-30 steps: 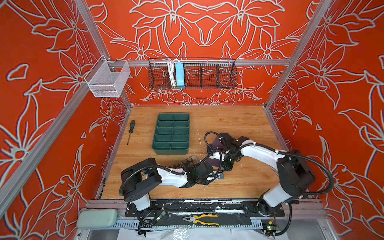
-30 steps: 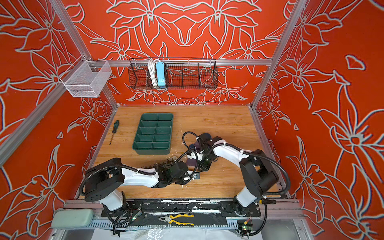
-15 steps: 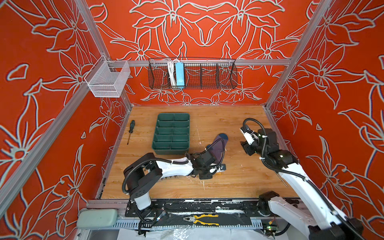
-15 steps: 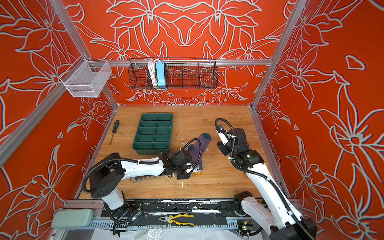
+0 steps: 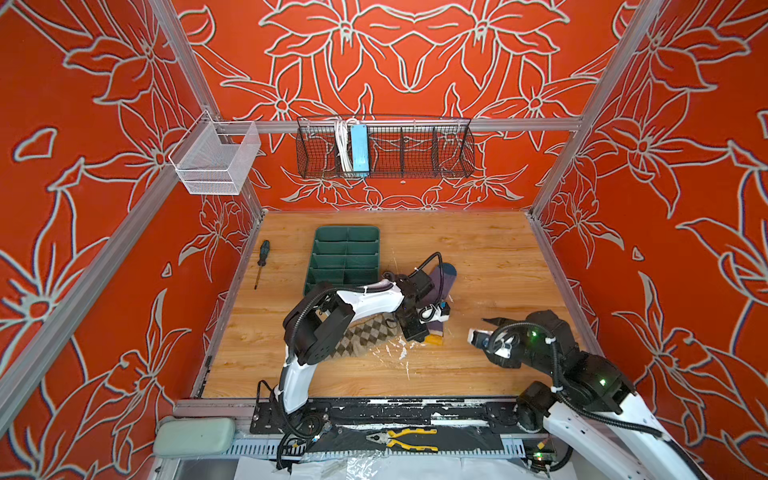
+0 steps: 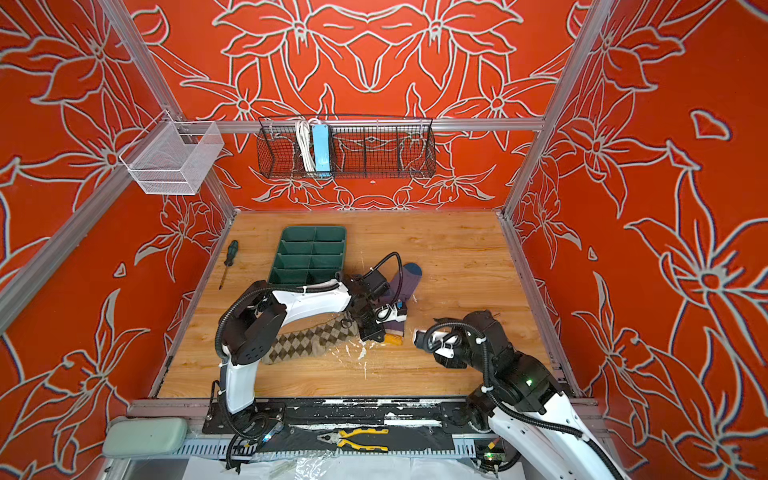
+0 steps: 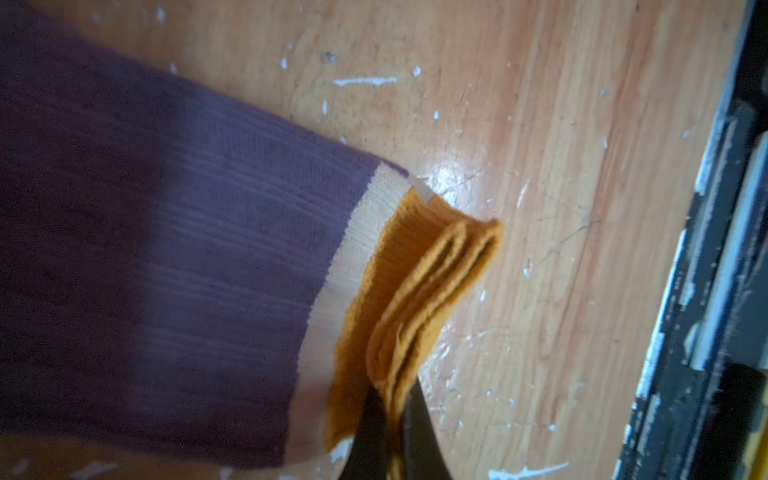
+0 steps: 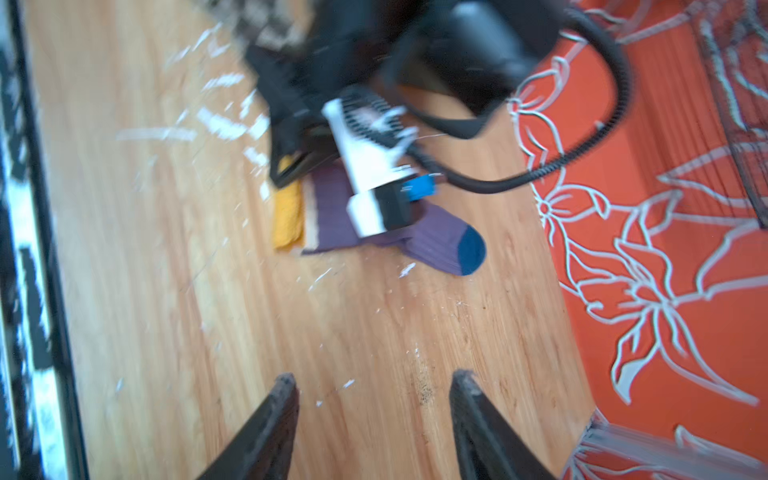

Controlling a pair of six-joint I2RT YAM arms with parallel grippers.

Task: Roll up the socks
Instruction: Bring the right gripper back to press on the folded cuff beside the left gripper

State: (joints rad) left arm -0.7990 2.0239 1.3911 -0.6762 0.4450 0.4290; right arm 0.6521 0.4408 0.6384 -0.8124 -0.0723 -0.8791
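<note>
Two socks (image 5: 365,338) lie beside the green tray (image 5: 347,259). The left end effector (image 7: 392,399) is clenched on the folded yellow cuff (image 7: 419,274) of the purple sock (image 7: 208,270); the right end effector (image 8: 374,376) hangs released. Rolling looks barely begun; next, the cuff needs turning toward the toe (image 8: 471,251).

Bright even light, glare on the wooden table (image 7: 449,183), right wrist view motion-blurred

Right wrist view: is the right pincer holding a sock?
No, the right pincer stands open and empty over the table, apart from the purple sock.
</note>
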